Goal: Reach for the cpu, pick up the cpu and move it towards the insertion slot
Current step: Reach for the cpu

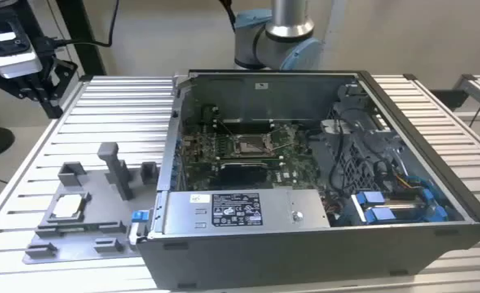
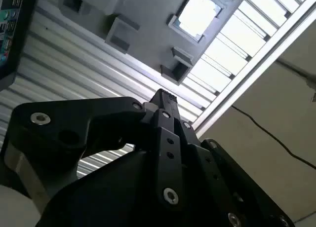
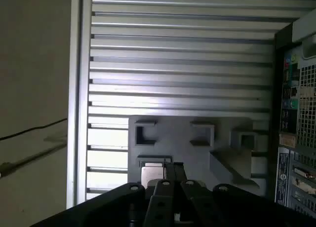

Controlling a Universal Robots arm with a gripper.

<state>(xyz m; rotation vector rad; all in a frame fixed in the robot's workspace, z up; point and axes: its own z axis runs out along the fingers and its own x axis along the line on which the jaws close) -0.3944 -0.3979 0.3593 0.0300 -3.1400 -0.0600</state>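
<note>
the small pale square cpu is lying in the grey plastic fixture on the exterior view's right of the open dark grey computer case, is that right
Not quite. The small pale square cpu does lie in the grey plastic fixture, but that fixture sits on the exterior view's left of the open dark grey computer case, not its right. The exterior view shows this.

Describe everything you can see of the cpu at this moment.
The cpu is a small, flat, square plate, pale silver-white with a metallic look. It lies flat in a shallow framed pocket of the grey fixture plate, on the slatted table to the exterior view's left of the open computer case. Nothing but the fixture touches it; the gripper hangs above it, apart. In the first wrist view the gripper covers part of it.
</note>
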